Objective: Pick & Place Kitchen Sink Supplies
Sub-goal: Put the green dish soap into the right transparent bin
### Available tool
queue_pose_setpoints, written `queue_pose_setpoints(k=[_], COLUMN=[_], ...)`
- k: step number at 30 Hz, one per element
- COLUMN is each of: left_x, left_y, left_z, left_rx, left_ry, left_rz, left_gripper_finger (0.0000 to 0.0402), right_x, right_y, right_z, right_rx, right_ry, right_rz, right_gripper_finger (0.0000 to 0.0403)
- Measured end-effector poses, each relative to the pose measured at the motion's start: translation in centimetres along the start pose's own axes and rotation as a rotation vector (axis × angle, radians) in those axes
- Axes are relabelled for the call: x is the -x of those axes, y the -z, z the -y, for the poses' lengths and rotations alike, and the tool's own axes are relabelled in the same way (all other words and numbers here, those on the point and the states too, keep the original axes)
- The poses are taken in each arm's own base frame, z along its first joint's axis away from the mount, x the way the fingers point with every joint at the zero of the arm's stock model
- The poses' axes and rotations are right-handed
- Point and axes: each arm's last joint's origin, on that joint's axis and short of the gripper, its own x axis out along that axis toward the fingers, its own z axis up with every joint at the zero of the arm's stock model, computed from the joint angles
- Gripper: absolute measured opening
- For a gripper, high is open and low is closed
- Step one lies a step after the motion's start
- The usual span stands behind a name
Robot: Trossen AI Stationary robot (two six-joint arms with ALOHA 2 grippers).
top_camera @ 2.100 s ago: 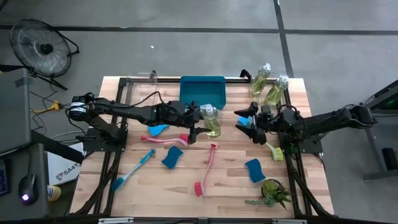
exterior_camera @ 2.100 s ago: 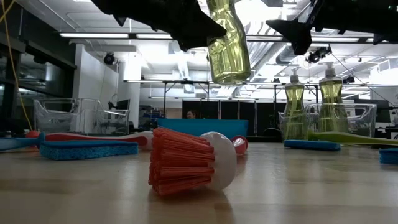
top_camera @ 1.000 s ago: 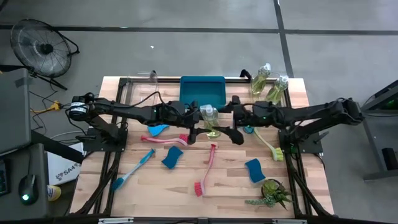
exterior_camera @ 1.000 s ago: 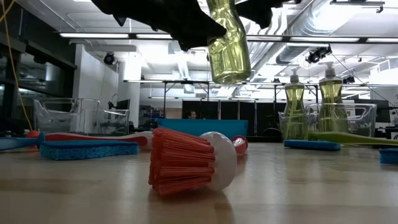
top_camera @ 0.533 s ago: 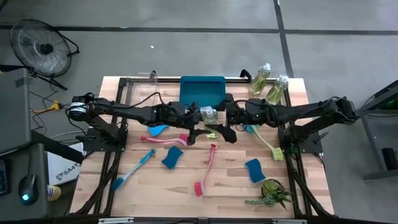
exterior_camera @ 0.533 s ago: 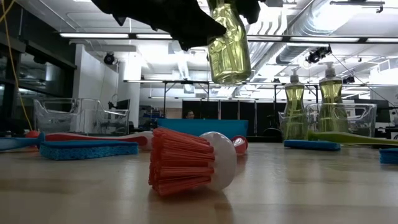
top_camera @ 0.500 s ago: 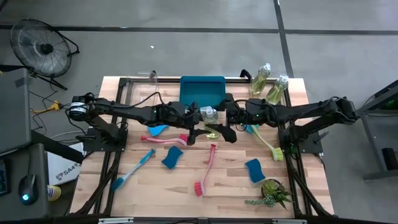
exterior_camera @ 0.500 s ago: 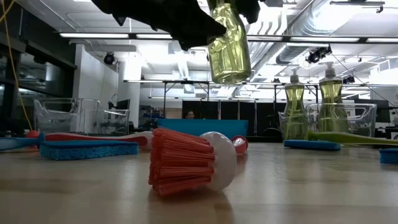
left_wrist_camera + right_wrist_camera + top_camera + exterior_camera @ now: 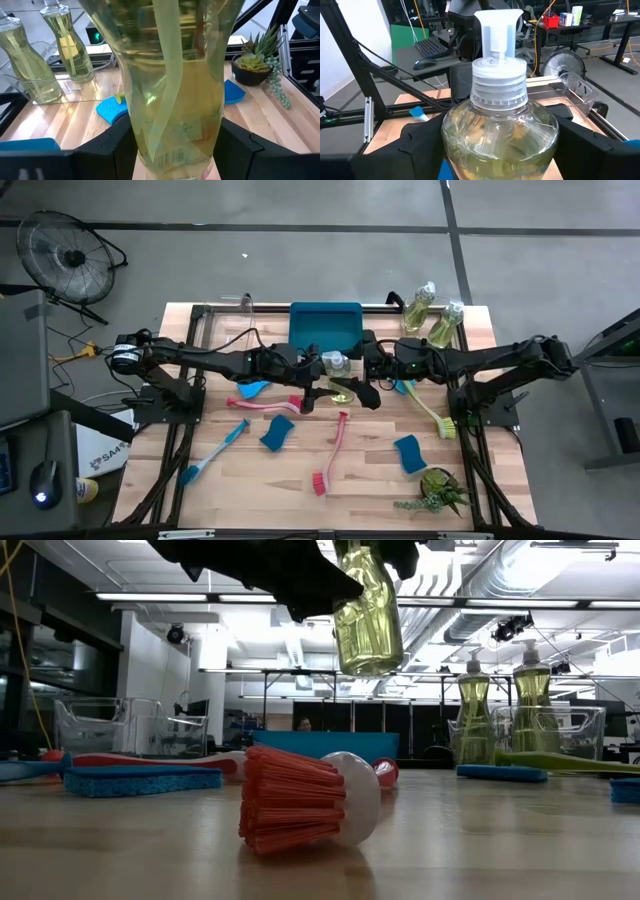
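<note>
Bottle point(image 9: 338, 375) of yellow-green liquid hangs in mid-air above the middle of the desk point(image 9: 370, 480), clear of the surface in the low view. Left hand point(image 9: 322, 380) clamps its lower body: the left wrist view shows a dark finger point(image 9: 107, 145) pressed on each side of the clear wall. Right hand point(image 9: 358, 378) sits at the bottle's shoulder, below the white pump cap point(image 9: 497, 30); its fingers point(image 9: 422, 145) flank the bottle on both sides and appear to touch or nearly touch it. Whether the right grip has real purchase cannot be told.

Step in hand, as judged: a hand-to-hand transfer of the bottle, left giving, right taking.

Outward on the desk: pink-red brush point(image 9: 333, 450) lies below the two hands, blue sponge point(image 9: 279, 432) near it. Two more bottles point(image 9: 433, 315) stand at the far right corner, beside the blue tray point(image 9: 326, 326). A second blue sponge point(image 9: 409, 453) lies to the right, near the spiky plant point(image 9: 440, 488).

Next move calls for: the right hand must be firm on the shoulder before the left lets go. The bottle is smooth, tapered and liquid-heavy, so a loose pinch would probably let it slip or swing.
</note>
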Motion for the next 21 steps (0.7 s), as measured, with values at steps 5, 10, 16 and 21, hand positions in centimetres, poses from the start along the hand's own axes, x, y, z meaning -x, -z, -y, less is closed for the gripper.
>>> queue_pose_setpoints(k=[5,10,16,21], left_x=[0.0,0.0,0.0,0.0], left_y=[0.0,0.0,-0.01,-0.01], left_z=[0.02,0.01,0.02,0.02], left_rx=[0.0,0.0,0.001,0.0], left_ry=[0.009,0.012,0.017,0.017], left_rz=[0.001,0.001,0.002,0.002], left_gripper_finger=[0.0204,0.0234,0.0263,0.0268], right_x=[0.01,0.01,0.01,0.01], right_y=[0.0,0.0,0.03,0.05], right_z=[0.0,0.0,0.0,0.05], right_rx=[-0.003,-0.004,-0.004,-0.005], right_ry=[0.0,-0.001,-0.001,0.013], right_rz=[0.0,0.0,-0.002,-0.001], right_gripper_finger=[0.0296,0.0289,0.0279,0.0278])
